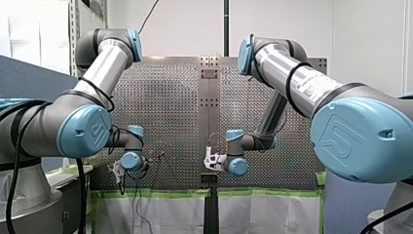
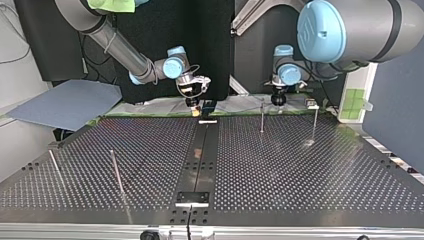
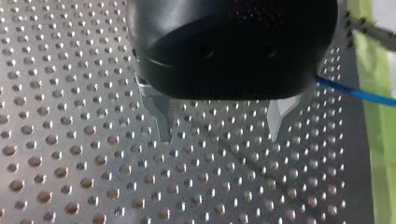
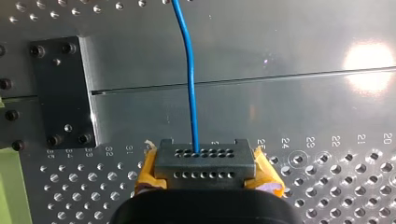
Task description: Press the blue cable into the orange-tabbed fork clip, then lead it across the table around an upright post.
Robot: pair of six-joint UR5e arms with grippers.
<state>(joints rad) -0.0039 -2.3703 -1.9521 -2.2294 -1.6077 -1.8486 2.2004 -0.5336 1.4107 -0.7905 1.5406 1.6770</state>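
Note:
The blue cable (image 4: 189,70) runs over the metal table and ends at my right gripper (image 4: 201,163). Its dark fingertips with yellow pads (image 4: 148,173) stand together, shut on the cable's end. In the top view this gripper (image 2: 196,102) hangs low over the far end of the table's middle strip. My left gripper (image 3: 220,135) is open just above the perforated plate, with nothing between its metal fingers (image 3: 163,116). A stretch of blue cable (image 3: 355,93) passes beside it. In the top view it (image 2: 278,99) is at the far edge. I cannot make out the orange-tabbed clip.
Thin upright posts stand on the table: two at the far right of the top view (image 2: 261,117) (image 2: 315,122) and two at its near left (image 2: 116,172) (image 2: 54,165). A black plate (image 4: 60,93) is bolted beside the cable. Green tape (image 3: 378,140) lines the table's edge.

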